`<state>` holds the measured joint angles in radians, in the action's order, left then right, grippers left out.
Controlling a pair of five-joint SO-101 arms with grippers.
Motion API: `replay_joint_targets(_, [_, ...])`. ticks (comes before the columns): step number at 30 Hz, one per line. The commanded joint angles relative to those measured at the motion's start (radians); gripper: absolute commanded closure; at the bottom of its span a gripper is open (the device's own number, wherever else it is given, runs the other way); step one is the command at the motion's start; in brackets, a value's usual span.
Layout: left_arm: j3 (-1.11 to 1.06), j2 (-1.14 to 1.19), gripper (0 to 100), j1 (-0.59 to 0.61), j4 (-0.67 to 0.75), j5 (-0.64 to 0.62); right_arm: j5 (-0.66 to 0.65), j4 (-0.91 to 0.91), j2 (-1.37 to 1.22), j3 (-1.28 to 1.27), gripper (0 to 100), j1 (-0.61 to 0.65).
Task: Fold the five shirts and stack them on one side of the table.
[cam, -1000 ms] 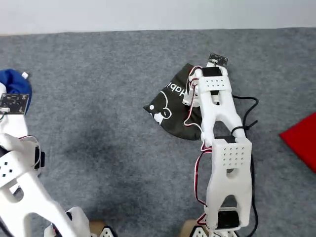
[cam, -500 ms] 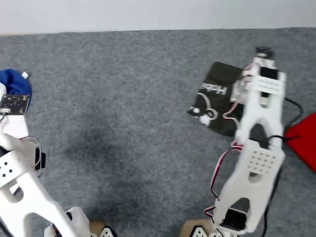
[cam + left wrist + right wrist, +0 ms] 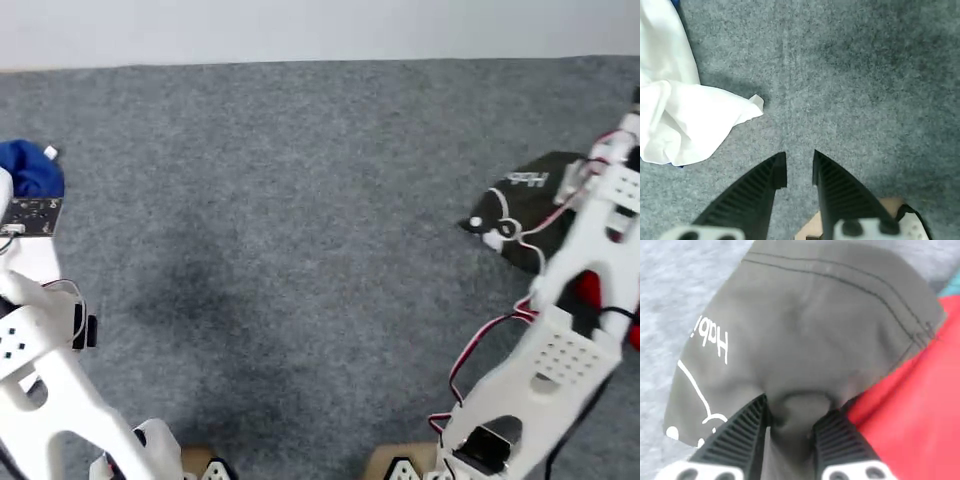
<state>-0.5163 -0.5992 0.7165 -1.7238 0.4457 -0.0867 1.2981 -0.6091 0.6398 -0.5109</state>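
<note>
Right gripper [image 3: 790, 412]: clamped on a fold of the dark printed shirt [image 3: 815, 330] at the table's 3 o'clock edge. That shirt overlaps the red shirt [image 3: 910, 405]. Left gripper [image 3: 799, 167]: jaws narrowly parted, empty, over the grey mat [image 3: 865, 75]. White shirt [image 3: 675, 115] lies beside it; blue shirt [image 3: 30, 168] at 9 o'clock.

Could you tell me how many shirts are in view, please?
5: dark shirt in the right end effector, red shirt beside it, the edge of a teal shirt beyond the red one, white shirt and blue shirt at the left edge.
</note>
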Motion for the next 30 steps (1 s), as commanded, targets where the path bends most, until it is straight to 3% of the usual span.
replay_joint_targets(1, [0.007, -0.029, 90, -0.005, -0.028, 0.002, -0.012, -0.067, 0.094, 0.040, 98.9, -0.091])
replay_joint_targets(9, [0.007, -0.029, 92, -0.008, -0.028, 0.002, -0.066, -0.182, 0.096, 0.040, 98.9, -0.196])
replay_joint_targets(23, [0.005, -0.029, 92, -0.006, -0.028, 0.002, -0.144, -0.180, 0.176, 0.057, 98.9, -0.081])
replay_joint_targets(30, [0.005, -0.029, 92, -0.005, -0.028, 0.005, -0.176, -0.153, 0.225, 0.072, 98.9, -0.154])
